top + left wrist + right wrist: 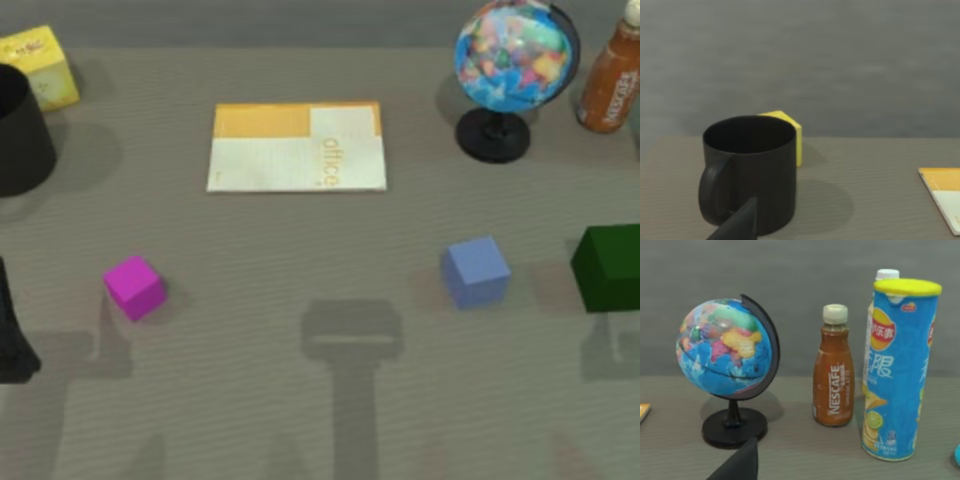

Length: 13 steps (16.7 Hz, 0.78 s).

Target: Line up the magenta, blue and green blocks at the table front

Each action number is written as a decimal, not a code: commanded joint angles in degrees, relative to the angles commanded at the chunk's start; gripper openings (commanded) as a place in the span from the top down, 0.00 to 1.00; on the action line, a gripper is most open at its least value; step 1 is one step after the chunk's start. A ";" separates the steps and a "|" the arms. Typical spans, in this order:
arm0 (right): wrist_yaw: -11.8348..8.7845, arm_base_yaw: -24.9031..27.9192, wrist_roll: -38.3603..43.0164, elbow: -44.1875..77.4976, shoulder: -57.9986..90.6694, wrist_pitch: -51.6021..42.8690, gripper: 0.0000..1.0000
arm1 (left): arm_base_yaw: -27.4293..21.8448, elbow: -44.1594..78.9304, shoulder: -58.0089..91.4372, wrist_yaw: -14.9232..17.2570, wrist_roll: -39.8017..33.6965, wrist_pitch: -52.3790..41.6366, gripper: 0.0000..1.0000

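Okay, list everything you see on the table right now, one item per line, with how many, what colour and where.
magenta block: one, bright magenta, front left
blue block: one, periwinkle, front right
green block: one, dark green, right edge
book: one, orange and cream, back centre
mug: one, black, back left
box: one, yellow, back left corner
globe: one, multicoloured on black stand, back right
bottle: one, brown, beside globe
crisp can: one, blue, yellow lid, beside bottle
table: one, grey-brown
left arm: dark, left edge
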 joint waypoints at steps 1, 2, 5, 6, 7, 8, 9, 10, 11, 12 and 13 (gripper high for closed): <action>0.00 0.00 0.00 0.00 0.00 0.00 0.00 | 0.00 0.00 0.00 0.00 0.00 0.00 0.00; 0.00 0.00 0.00 0.00 0.00 0.00 0.00 | 0.00 0.00 0.00 0.00 0.00 0.00 0.00; 0.00 0.00 0.00 0.00 0.00 0.00 0.00 | -0.65 3.49 3.56 0.13 1.47 -2.36 0.00; 0.00 0.00 0.00 0.00 0.00 0.00 0.00 | -1.02 5.81 5.98 0.16 2.42 -3.90 0.00; 0.00 0.00 0.00 0.00 0.00 0.00 0.00 | -1.43 8.60 9.01 0.18 3.55 -5.76 0.00; 0.00 0.00 0.00 0.00 0.00 0.00 0.00 | -1.89 11.76 12.65 0.18 4.86 -7.90 0.00; 0.00 0.00 0.00 0.00 0.00 0.00 0.00 | -2.38 15.23 16.90 0.16 6.31 -10.31 0.00; 0.00 0.00 0.00 0.00 0.00 0.00 0.00 | -2.90 18.94 21.74 0.13 7.90 -12.94 0.00; 0.00 0.00 0.00 0.00 0.00 0.00 0.00 | -3.46 22.84 27.18 0.10 9.60 -15.76 0.00; 0.00 0.00 0.00 0.00 0.00 0.00 0.00 | -4.06 26.89 33.12 0.06 11.39 -18.75 0.00; 0.00 0.00 0.00 0.00 0.00 0.00 0.00 | -4.68 31.04 39.44 0.02 13.26 -21.88 0.00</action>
